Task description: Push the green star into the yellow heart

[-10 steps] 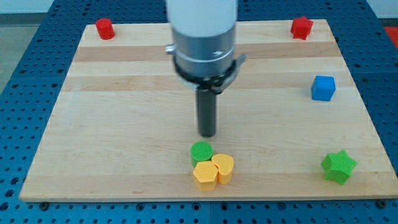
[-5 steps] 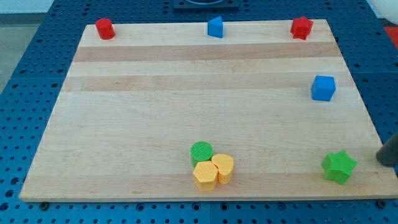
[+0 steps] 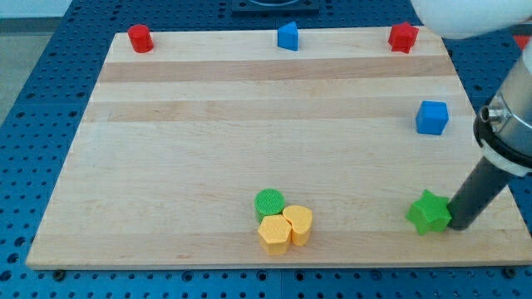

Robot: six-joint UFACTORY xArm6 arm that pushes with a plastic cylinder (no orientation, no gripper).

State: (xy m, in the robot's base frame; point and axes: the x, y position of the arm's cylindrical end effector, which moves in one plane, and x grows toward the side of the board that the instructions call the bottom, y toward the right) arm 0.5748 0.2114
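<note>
The green star (image 3: 428, 212) lies near the board's bottom right. My tip (image 3: 460, 225) stands right against the star's right side, touching it. The yellow heart (image 3: 298, 223) sits at the bottom middle, well to the star's left. It is packed together with a yellow hexagon (image 3: 273, 235) at its lower left and a green cylinder (image 3: 268, 203) at its upper left.
A blue cube (image 3: 431, 117) sits above the star near the right edge. A red cylinder (image 3: 139, 37), a blue block (image 3: 287, 36) and a red block (image 3: 403, 36) line the top edge. The wooden board (image 3: 166, 149) lies on a blue pegboard.
My rod went from the board's middle out past the right edge, then came in against the green star. The star has slid a little to the left and up.
</note>
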